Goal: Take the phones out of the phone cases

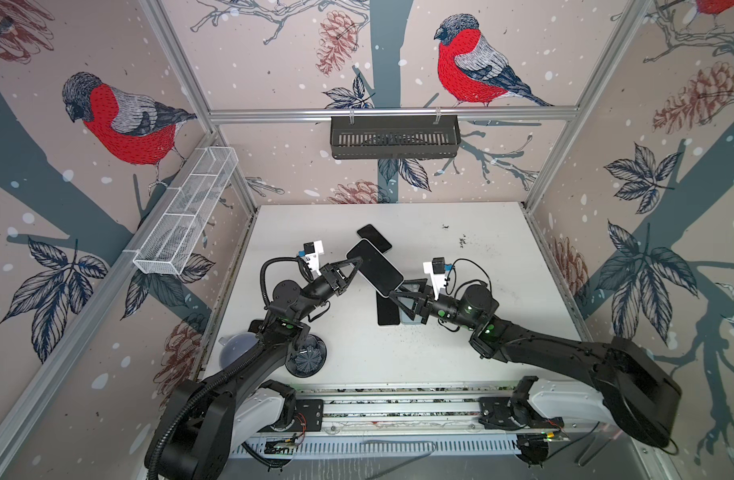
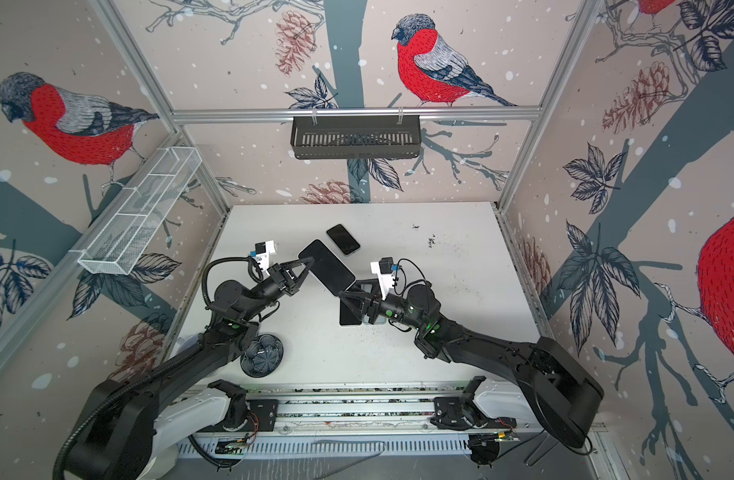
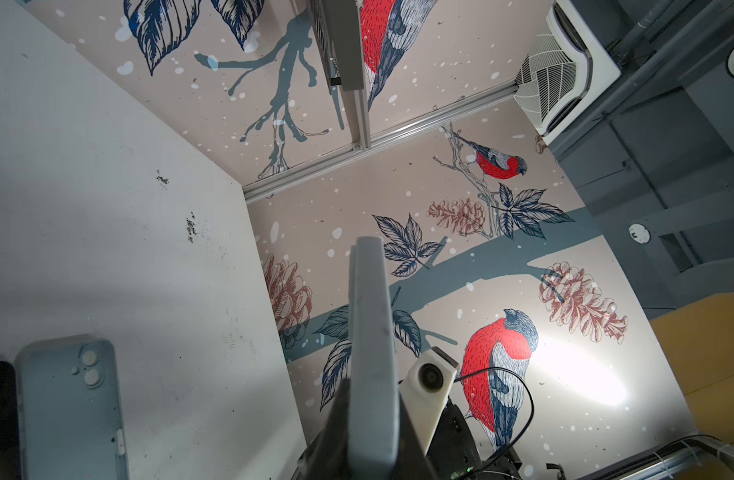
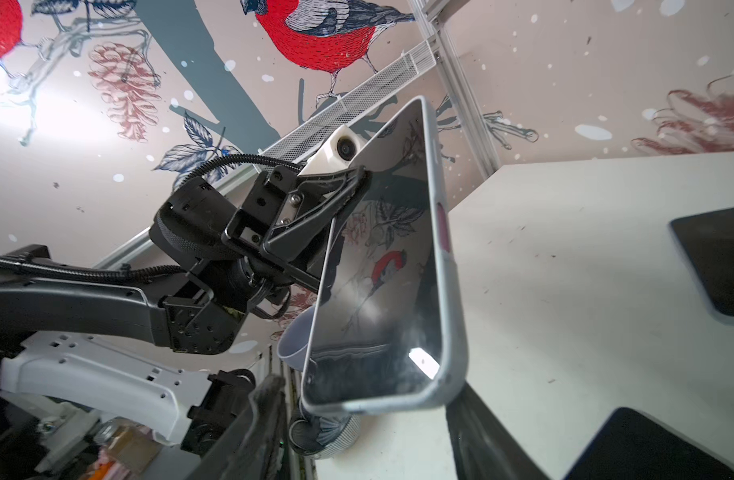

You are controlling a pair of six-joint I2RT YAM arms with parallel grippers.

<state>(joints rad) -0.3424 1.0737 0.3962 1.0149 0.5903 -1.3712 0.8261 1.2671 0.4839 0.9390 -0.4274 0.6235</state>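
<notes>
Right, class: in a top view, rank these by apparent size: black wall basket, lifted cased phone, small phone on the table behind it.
Largest: black wall basket.
Then: cased phone, though it is lifted nearer the camera, which flatters it.
Smallest: small phone.

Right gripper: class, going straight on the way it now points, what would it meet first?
The right gripper would likely meet the near end of the dark-screened phone in a pale grey case, held by the left gripper.

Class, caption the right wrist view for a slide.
Left pincer holds the cased phone aloft; right pincer straddles its end.
</notes>
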